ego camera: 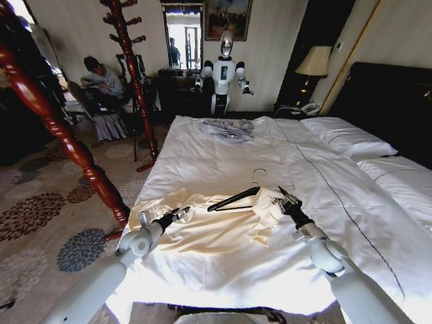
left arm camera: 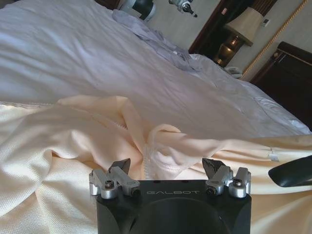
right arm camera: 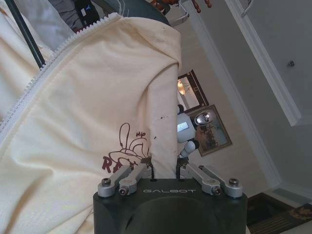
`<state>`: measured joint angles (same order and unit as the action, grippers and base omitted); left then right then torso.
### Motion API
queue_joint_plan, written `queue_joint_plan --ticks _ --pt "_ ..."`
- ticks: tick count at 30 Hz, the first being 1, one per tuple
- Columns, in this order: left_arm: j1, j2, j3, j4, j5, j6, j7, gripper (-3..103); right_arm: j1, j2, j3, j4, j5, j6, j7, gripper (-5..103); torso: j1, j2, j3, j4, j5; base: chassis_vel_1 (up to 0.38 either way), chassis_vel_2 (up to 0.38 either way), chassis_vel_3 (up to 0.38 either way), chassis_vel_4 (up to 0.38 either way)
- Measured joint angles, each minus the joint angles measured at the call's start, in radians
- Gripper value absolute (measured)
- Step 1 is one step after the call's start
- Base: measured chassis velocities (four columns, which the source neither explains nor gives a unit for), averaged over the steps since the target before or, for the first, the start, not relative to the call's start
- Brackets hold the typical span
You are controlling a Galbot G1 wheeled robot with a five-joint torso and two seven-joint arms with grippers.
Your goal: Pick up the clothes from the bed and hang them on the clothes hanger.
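Both arms reach up from the near edge of the head view onto the bed (ego camera: 223, 152). At about seven o'clock the left hand (ego camera: 181, 214) rests at the left edge of the cream-yellow garment (ego camera: 216, 236), which lies spread over the near part of the white sheet. At about five o'clock the right hand (ego camera: 287, 200) pinches a raised fold at the garment's right side. Between the two, just above the cloth toward twelve, lies the black hanger (ego camera: 233, 199), its wire hook pointing to the far side of the bed. A grey garment (ego camera: 227, 128) sits well apart, farther up the bed, and a reddish wooden coat stand (ego camera: 61, 131) rises at nine o'clock beside the bed.

From the left wrist, the left hand (left arm camera: 168, 170) stands released, its fingers spread over a bunched ridge of the cream-yellow garment (left arm camera: 73, 136) and gripping nothing; a dark tip of the hanger (left arm camera: 292, 171) shows at three o'clock.

From the right wrist, the right hand (right arm camera: 163, 170) is clenched on a thin edge of the cream-yellow garment (right arm camera: 92, 97), which hangs from it with its zip and a printed motif showing.

The risk I judge greatest: the right grip holds only a narrow fold, so the thin fabric could slip out if lifted. The left hand, closing on the bunched ridge, might gather several layers and block the hanger from entering.
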<state>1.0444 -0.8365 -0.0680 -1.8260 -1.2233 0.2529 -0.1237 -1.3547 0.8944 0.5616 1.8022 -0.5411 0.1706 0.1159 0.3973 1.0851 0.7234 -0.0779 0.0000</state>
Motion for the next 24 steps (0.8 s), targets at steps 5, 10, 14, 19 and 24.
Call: queue_joint_plan --ticks 5,10,14,19,24 --pt "-0.007 -0.002 0.007 -0.003 0.000 0.000 0.001 93 0.006 0.000 -0.004 0.000 0.003 0.000 0.000 19 0.000 0.000 0.000 0.0000 0.0000 0.000 0.000 0.000 0.000" --pt "-0.016 -0.003 0.015 -0.003 0.000 0.000 0.004 93 0.005 -0.001 -0.004 0.003 0.006 -0.001 0.000 19 0.000 0.000 0.000 0.0000 0.0000 0.000 0.000 0.000 0.000" --pt "-0.025 -0.005 0.024 0.002 -0.001 0.001 0.007 88 0.004 -0.001 -0.004 0.004 0.007 -0.001 0.000 19 0.000 0.000 0.000 0.0000 0.0001 0.000 0.000 0.000 0.000" --pt "-0.035 -0.012 0.038 0.013 -0.001 0.002 0.008 85 0.005 -0.001 -0.004 0.006 0.008 -0.002 0.000 19 0.000 0.000 0.000 0.0000 0.0000 0.000 0.000 0.000 0.000" --pt "-0.039 -0.022 0.055 0.001 0.001 0.002 0.008 85 0.002 0.003 -0.005 0.009 0.008 -0.002 -0.001 19 0.000 0.000 0.000 0.0000 0.0000 0.000 0.000 0.000 0.000"
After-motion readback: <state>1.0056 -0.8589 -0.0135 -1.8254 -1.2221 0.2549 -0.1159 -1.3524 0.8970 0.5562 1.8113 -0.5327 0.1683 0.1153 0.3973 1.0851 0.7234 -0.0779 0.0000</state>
